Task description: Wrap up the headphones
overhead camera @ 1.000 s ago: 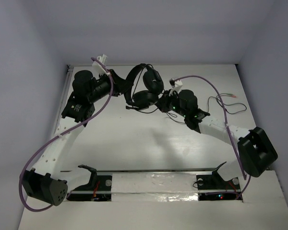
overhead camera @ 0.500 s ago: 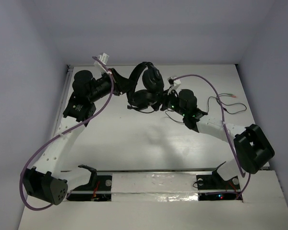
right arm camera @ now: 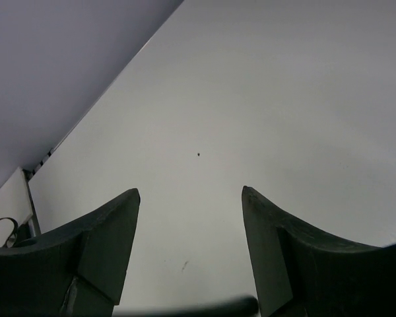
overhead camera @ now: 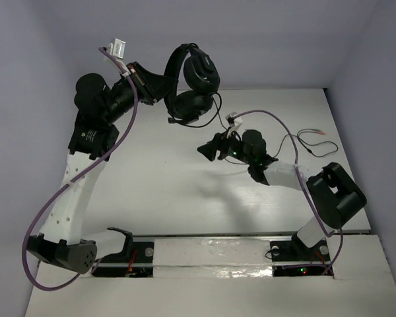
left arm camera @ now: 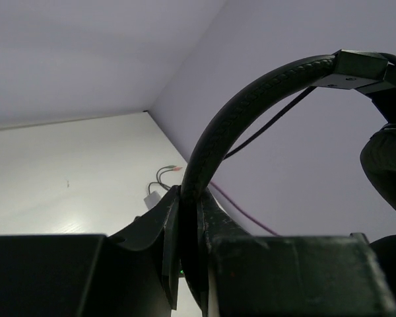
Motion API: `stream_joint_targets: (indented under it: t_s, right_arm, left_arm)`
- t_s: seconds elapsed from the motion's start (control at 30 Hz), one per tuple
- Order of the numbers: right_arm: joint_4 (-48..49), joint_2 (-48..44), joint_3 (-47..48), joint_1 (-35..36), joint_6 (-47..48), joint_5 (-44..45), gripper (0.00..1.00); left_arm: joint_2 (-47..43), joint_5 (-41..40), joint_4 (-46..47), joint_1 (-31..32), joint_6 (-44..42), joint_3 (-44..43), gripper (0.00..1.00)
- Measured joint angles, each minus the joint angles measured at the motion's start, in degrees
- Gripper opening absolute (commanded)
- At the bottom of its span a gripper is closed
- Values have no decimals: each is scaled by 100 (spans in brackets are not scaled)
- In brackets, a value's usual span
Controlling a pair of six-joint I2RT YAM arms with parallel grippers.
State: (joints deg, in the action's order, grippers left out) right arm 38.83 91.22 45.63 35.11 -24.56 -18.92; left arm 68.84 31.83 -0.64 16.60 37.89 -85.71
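Note:
The black headphones (overhead camera: 193, 82) hang in the air at the back, above the table. My left gripper (overhead camera: 157, 84) is shut on their curved headband (left arm camera: 251, 105), which runs up from between the jaws to an earcup (left arm camera: 389, 165) at the right. My left gripper (left arm camera: 188, 197) has the band clamped tight. The thin black cable (overhead camera: 303, 148) trails from the earcups down to the table at the right and ends in red and green plugs (overhead camera: 319, 133). My right gripper (overhead camera: 208, 150) is open below the headphones and apart from them. My right gripper (right arm camera: 190, 191) has a blurred dark cable-like thing low between its fingers.
Grey walls close in the white table (overhead camera: 158, 191) at the back and both sides. Thick purple cables (overhead camera: 59, 198) loop along both arms. A raised strip with the arm bases (overhead camera: 211, 251) runs along the near edge.
My left arm has lifted the headphones higher up and back. My right gripper has opened and pulled away from the lower earcup toward the table's middle.

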Motion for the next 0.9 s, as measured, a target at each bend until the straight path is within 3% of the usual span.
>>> stream_joint_targets:
  t_s: [0.3, 0.57, 0.9]
  right_arm:
    - [282, 647, 20, 0, -90, -442, 70]
    - [542, 739, -13, 0, -140, -363, 71]
    - [846, 621, -393, 0, -295, 11, 61]
  left_arm:
    - [245, 26, -195, -127, 168, -184, 0]
    - [374, -133, -494, -426, 160, -909, 0]
    - [254, -286, -481, -844, 208, -874, 0]
